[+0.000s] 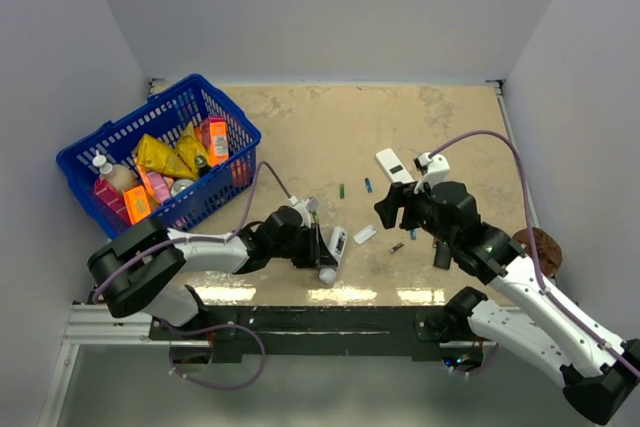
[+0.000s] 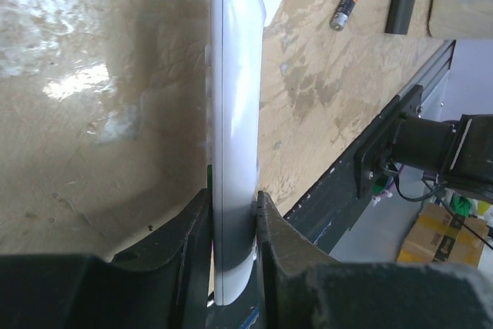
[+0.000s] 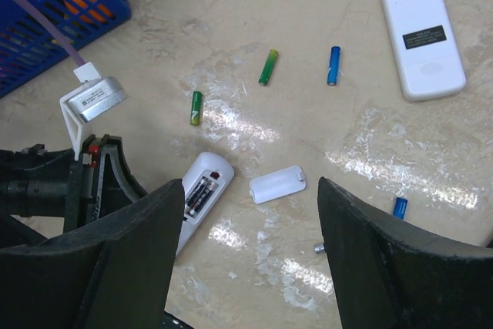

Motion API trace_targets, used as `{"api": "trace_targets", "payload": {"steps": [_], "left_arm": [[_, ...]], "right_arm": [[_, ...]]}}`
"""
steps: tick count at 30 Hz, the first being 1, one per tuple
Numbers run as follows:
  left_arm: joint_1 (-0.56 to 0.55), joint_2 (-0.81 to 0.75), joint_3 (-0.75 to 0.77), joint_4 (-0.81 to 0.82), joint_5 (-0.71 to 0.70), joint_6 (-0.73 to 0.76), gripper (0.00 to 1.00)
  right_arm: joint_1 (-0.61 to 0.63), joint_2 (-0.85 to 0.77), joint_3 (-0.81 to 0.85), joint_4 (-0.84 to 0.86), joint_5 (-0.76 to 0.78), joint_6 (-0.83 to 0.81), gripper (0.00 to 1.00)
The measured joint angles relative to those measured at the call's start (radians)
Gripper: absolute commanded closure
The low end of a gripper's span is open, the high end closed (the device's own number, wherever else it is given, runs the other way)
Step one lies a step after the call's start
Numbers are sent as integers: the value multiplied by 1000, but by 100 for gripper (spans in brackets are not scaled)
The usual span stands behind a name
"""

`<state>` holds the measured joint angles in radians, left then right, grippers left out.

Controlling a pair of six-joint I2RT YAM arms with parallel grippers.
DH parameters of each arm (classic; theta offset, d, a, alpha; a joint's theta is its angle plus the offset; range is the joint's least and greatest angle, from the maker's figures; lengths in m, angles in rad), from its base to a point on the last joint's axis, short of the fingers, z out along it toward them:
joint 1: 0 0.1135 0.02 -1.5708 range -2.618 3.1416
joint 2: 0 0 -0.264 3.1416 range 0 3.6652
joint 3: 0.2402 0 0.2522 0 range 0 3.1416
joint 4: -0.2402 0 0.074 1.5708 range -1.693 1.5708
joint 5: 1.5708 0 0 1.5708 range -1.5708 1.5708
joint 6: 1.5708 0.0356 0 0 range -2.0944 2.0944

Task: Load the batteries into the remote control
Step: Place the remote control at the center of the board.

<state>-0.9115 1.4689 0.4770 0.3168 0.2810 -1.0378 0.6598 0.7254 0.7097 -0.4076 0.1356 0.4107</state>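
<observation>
My left gripper (image 1: 322,244) is shut on the slim white remote control (image 1: 337,246), holding it on edge just above the table; the left wrist view shows the remote (image 2: 235,105) clamped between both fingers. In the right wrist view the remote (image 3: 185,221) has its back compartment open with dark batteries (image 3: 199,190) lying in it. Its white cover (image 3: 277,185) lies beside it. My right gripper (image 3: 250,190) is open and empty, hovering above the cover. Loose batteries lie around: two green (image 3: 268,66) (image 3: 196,107), two blue (image 3: 333,65) (image 3: 400,206), and one dark (image 2: 347,4).
A wider white remote with a dark window (image 3: 423,35) lies behind the batteries. A blue basket (image 1: 75,162) full of packets stands at the back left. A brown object (image 1: 540,247) sits at the table's right edge.
</observation>
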Motion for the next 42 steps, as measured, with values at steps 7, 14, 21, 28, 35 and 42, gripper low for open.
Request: {"api": "trace_targets", "payload": {"steps": [7, 14, 21, 28, 35, 42], "left_arm": [[-1, 12, -4, -23, -26, -10, 75], [-1, 8, -4, -50, -35, -6, 54], [-3, -43, 16, -159, -76, 28, 38], [-5, -136, 71, -388, -192, 116, 21], [-5, -254, 164, -532, -323, 246, 18], [-5, -409, 176, -531, -400, 405, 18]], "right_arm": [[0, 19, 0, -11, -5, -4, 28], [0, 43, 0, -29, -16, -4, 28], [0, 119, 2, -47, -15, -4, 28], [0, 328, 40, -98, -12, -4, 37], [0, 504, 114, -139, -5, -19, 49], [0, 677, 203, -164, -18, -56, 54]]}}
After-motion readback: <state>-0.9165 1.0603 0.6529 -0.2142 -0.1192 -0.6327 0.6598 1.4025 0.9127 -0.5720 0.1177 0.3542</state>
